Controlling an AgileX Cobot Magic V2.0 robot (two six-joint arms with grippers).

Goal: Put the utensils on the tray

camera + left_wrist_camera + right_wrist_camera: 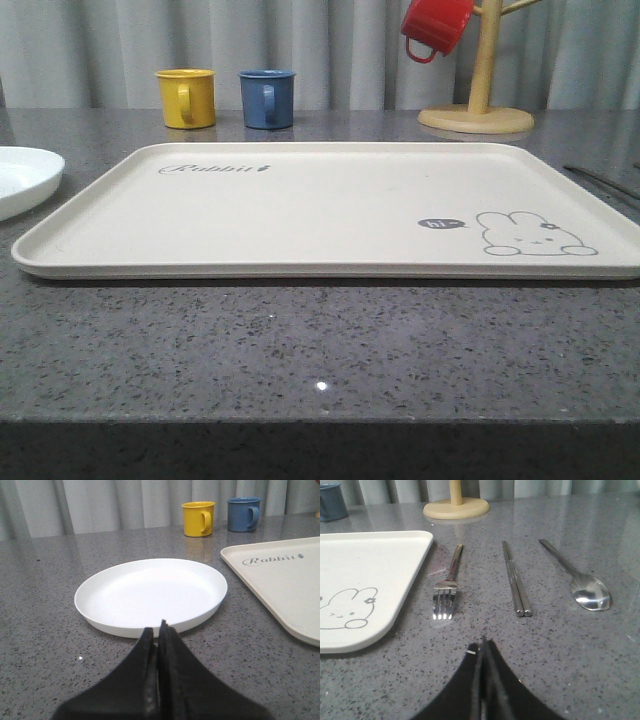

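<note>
Right tool point(482, 647) closed, empty; fork point(446, 586) just above it mid-frame, handle pointing away, tray point(380, 565) at left. Left tool point(157, 632) closed, empty.

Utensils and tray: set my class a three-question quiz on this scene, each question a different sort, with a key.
1. True or false: the fork lies on the tray.
2. Which lies between fork and spoon? A) chopsticks B) plate C) blue mug
3. Fill in: the right end effector is ____.

Key: 1 false, it lies on the table beside the tray; 2 A; 3 shut.
</note>
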